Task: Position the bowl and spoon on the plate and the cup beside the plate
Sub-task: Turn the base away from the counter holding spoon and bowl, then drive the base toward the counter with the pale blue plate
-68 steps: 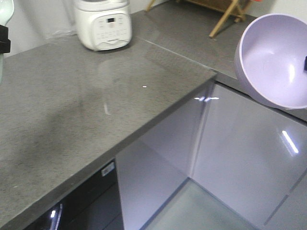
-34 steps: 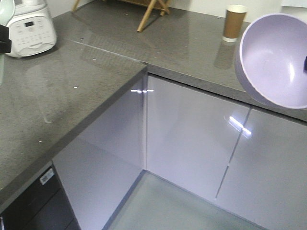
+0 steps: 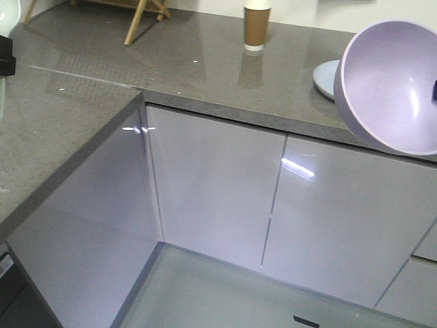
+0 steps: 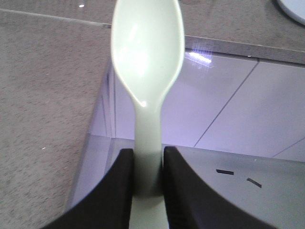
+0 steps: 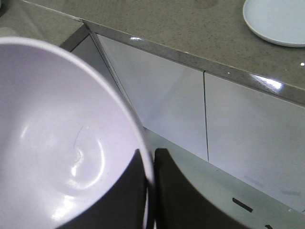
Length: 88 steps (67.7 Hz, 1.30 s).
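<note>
Grip on the bowl is a rim pinch: the right gripper has its jaws pressed on the thin edge, and the bowl hangs tilted in the air before the cabinet doors. Smooth, light plastic held at one edge probably swings or slips if jolted. The left gripper clamps the thick handle of the spoon, scoop pointing outward; stiff and light, it should carry easily. The plate lies on the grey counter, and the cup stands upright apart from it, farther back.
</note>
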{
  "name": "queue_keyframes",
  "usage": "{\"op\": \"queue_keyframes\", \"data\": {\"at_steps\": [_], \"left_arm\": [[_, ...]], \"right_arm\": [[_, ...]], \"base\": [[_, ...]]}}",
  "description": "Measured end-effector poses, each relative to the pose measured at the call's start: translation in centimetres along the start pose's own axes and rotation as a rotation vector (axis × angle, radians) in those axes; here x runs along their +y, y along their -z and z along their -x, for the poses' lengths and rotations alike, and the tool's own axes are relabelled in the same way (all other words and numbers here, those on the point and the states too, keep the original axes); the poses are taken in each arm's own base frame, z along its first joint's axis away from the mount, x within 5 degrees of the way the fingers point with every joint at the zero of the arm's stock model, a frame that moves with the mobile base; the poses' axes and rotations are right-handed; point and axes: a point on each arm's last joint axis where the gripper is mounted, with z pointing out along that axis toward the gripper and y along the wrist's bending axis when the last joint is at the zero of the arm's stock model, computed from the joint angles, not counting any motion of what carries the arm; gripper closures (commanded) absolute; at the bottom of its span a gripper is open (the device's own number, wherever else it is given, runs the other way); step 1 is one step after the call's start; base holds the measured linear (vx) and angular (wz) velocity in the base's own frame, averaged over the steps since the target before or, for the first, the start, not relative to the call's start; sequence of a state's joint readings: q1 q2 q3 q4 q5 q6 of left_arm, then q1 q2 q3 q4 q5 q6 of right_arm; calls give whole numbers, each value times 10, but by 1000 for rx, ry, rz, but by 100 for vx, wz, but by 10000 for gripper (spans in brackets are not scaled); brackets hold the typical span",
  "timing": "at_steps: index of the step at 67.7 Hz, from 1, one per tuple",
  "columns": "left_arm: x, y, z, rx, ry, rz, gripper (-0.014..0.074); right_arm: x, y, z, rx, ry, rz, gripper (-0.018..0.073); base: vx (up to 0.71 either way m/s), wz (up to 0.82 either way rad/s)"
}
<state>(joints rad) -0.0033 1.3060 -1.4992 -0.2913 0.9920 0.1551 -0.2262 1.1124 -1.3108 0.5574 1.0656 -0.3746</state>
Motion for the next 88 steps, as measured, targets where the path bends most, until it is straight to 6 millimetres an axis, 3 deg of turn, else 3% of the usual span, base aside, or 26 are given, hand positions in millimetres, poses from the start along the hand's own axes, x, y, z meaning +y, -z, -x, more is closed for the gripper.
{"op": "queue_keyframes", "data": {"at_steps": [88], "left_arm": [[0, 0, 0, 0, 0, 0, 603]], "right_arm": [[0, 0, 0, 1, 1, 0, 566]], "base": [[-3, -26]]}}
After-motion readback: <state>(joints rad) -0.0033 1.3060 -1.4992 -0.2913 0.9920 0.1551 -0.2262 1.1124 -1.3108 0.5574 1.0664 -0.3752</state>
